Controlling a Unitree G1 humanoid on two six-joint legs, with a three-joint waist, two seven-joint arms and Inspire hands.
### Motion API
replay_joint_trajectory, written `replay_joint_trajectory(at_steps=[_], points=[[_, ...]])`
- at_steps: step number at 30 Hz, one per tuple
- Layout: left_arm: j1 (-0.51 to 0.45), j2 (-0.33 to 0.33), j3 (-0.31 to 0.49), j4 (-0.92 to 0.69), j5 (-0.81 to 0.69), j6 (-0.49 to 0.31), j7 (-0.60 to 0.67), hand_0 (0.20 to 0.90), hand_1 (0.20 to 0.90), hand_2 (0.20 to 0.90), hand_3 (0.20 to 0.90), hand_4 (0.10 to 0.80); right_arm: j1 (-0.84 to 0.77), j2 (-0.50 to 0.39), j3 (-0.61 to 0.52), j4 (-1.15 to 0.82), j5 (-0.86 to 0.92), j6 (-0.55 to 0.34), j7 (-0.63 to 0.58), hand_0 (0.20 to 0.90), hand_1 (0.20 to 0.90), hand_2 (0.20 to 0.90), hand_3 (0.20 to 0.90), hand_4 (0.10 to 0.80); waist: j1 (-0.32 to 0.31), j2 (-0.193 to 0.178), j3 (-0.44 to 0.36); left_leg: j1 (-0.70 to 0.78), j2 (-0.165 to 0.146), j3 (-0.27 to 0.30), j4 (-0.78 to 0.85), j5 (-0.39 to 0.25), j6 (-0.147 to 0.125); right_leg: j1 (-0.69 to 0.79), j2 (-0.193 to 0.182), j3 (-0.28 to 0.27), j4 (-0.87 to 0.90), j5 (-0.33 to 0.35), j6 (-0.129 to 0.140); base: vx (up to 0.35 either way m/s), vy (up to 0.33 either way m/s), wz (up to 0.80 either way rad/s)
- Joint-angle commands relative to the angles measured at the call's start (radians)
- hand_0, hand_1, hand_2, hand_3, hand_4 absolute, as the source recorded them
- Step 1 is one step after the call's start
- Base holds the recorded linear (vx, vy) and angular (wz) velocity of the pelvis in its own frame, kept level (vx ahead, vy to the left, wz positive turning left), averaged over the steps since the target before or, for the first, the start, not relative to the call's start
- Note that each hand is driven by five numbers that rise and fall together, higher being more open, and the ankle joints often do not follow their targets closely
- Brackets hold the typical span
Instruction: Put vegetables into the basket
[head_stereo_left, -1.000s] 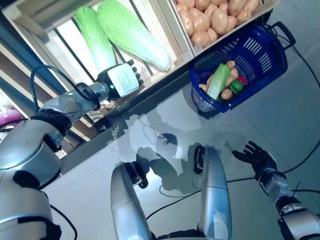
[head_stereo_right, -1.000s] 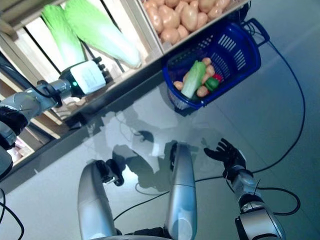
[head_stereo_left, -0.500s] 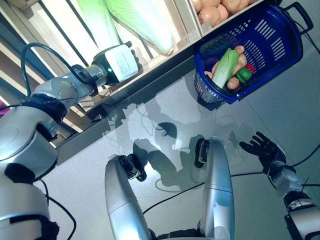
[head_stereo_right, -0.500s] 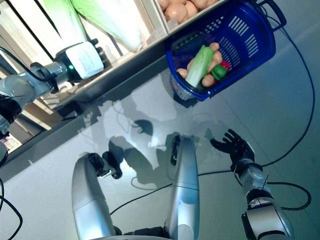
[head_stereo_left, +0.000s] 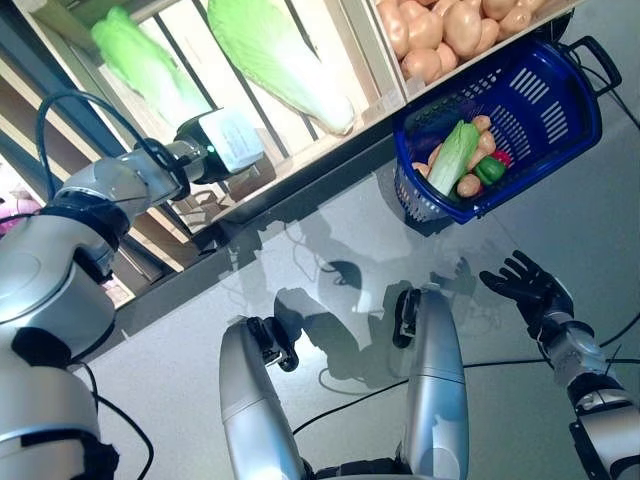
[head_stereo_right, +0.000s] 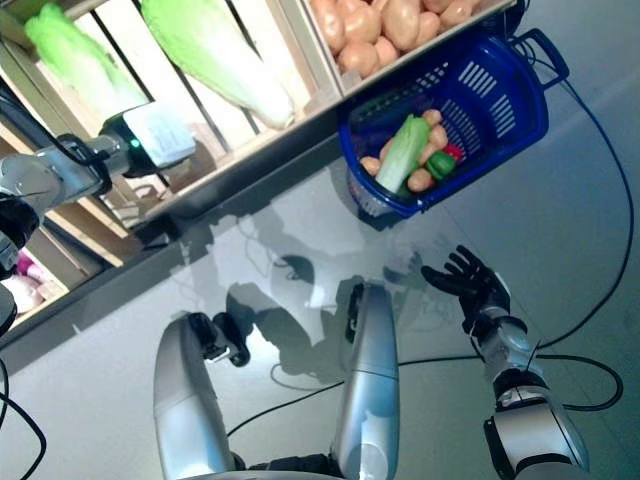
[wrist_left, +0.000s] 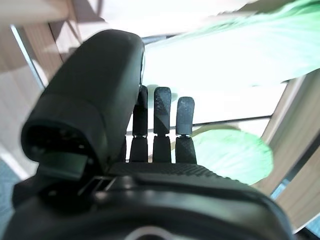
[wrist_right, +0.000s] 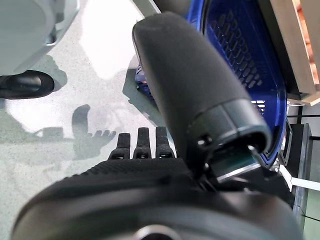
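Basket (head_stereo_left: 540, 110) on the floor already holds a cabbage and some small veg, left hand (head_stereo_left: 228, 143) reaching with fingers closing toward the shelf cabbages (head_stereo_left: 275, 55), right hand (head_stereo_left: 525, 288) spread empty, so more to load.

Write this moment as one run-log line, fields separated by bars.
left hand: closing, at cabbage shelf | right hand: open, empty | basket: holds vegetables

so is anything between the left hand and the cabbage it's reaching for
Nothing visible. The left hand is closing at the crate's front, fingers curling, and the left wrist view shows the cabbage just past them with clear space between. The crate slats lie under the cabbages, not across the reach.
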Motion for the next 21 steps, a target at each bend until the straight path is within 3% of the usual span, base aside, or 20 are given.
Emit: replay_joint_trajectory(at_steps=[1,6,13,16,21], points=[[-0.002,0.075,0.033,0.030,-0.188,0.007,0.153,0.300,0.300,0.300,0.300,0.400,0.018,-0.076,-0.052,0.026,0.057,-0.041,0.005,0.900,0.900,0.900,0.900,0.800,-0.026,0.021,-0.103,0.065,0.031,-0.048,-0.064,-0.062,-0.076,0.129,-0.039,-0.003,-0.166,0.086,0.061,0.080,0.025,-0.02],[0.032,0.095,0.091,0.005,-0.399,-0.074,0.286,0.300,0.300,0.300,0.300,0.400,0.049,-0.058,-0.052,0.022,0.058,-0.054,0.018,0.900,0.900,0.900,0.900,0.800,-0.015,0.024,-0.145,0.183,0.015,-0.011,-0.200,-0.012,-0.073,0.231,-0.025,-0.019,-0.264,0.107,0.051,0.079,0.025,-0.04],[0.111,0.078,0.206,-0.041,-0.616,-0.251,0.268,0.300,0.300,0.300,0.300,0.400,0.071,-0.023,-0.042,0.001,0.013,-0.071,0.019,0.900,0.900,0.900,0.900,0.800,0.000,0.025,-0.201,0.341,-0.011,0.029,-0.350,0.031,-0.060,0.379,-0.015,-0.044,-0.382,0.122,0.033,0.073,0.006,-0.07],[0.139,0.057,0.247,-0.068,-0.653,-0.301,0.242,0.300,0.300,0.300,0.300,0.400,0.069,-0.010,-0.038,0.001,0.004,-0.061,0.008,0.900,0.900,0.900,0.900,0.800,0.009,0.023,-0.223,0.391,-0.017,0.041,-0.380,0.033,-0.053,0.429,-0.020,-0.059,-0.407,0.121,0.028,0.093,-0.028,-0.03],[0.184,0.046,0.285,-0.085,-0.606,-0.297,0.201,0.300,0.300,0.300,0.300,0.400,0.077,0.006,-0.045,0.005,-0.020,-0.051,0.009,0.900,0.900,0.900,0.900,0.800,0.015,0.019,-0.244,0.442,-0.019,0.046,-0.401,0.030,-0.048,0.475,-0.027,-0.074,-0.417,0.116,0.031,0.103,-0.026,-0.01]])
